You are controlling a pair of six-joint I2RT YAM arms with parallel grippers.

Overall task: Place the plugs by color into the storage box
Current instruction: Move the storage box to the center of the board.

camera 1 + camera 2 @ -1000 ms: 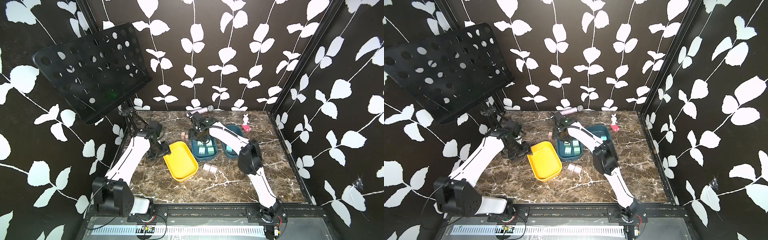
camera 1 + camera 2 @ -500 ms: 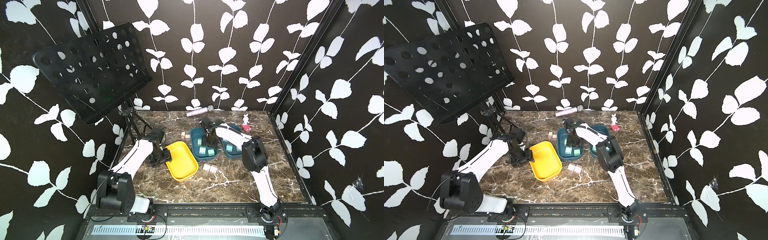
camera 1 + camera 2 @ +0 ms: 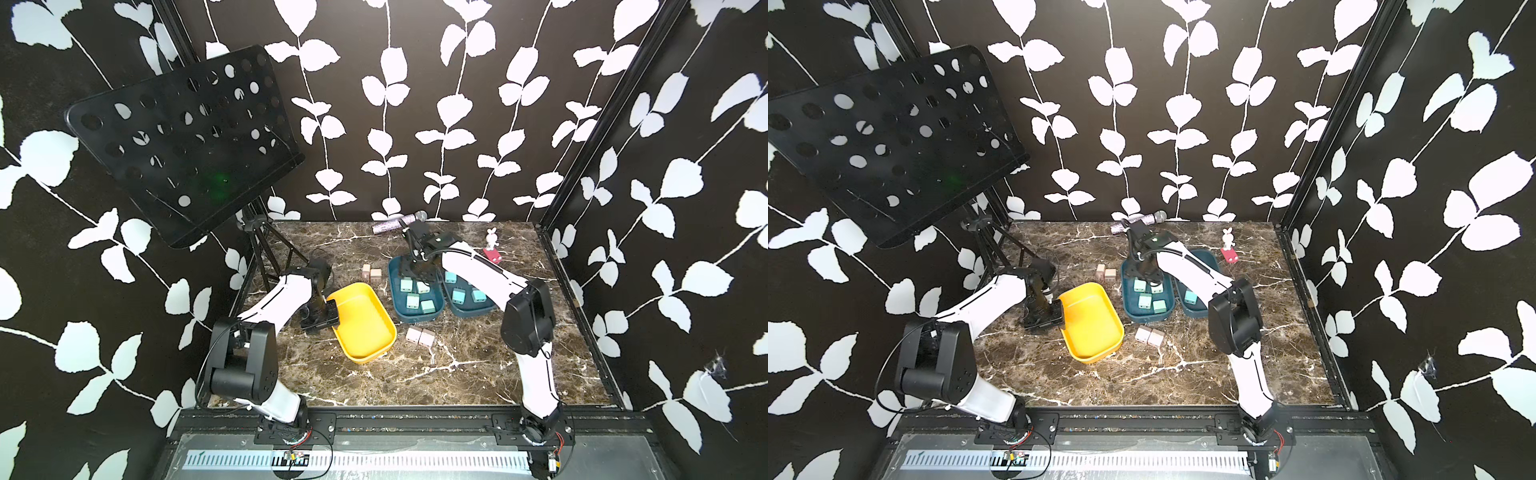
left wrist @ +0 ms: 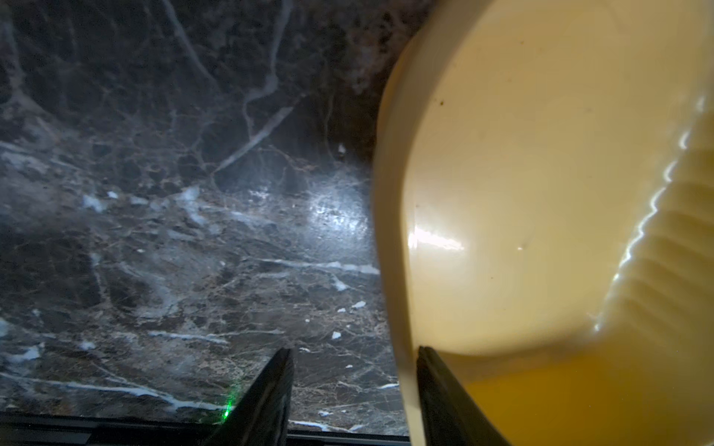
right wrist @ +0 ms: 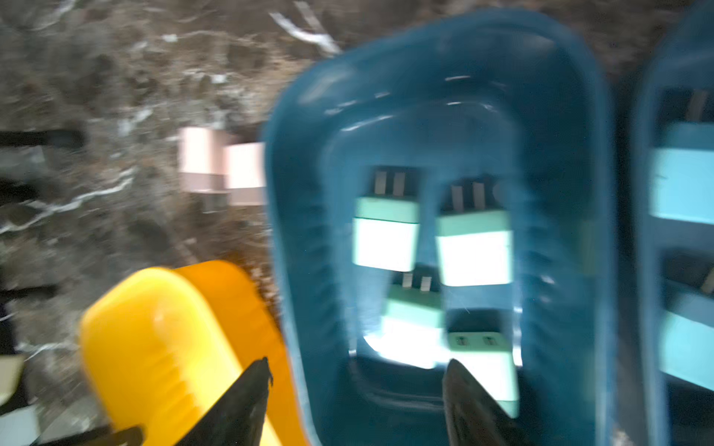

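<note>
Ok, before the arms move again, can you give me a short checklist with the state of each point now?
1. Yellow tray empty: ok.
2. Left gripper straddles its rim: ok, jaws not yet closed.
3. Right gripper holds nothing: ok, open above the teal tray.
4. Green plugs together in that tray: ok.
5. Beige plugs stored: not ok, two pairs lie on the table.

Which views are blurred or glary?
Right wrist: motion-blurred throughout, the plugs in the teal tray blown out white. Left wrist: soft, with a glare patch on the table and a highlight on the yellow tray. Both top views: sharp, evenly lit.
</note>
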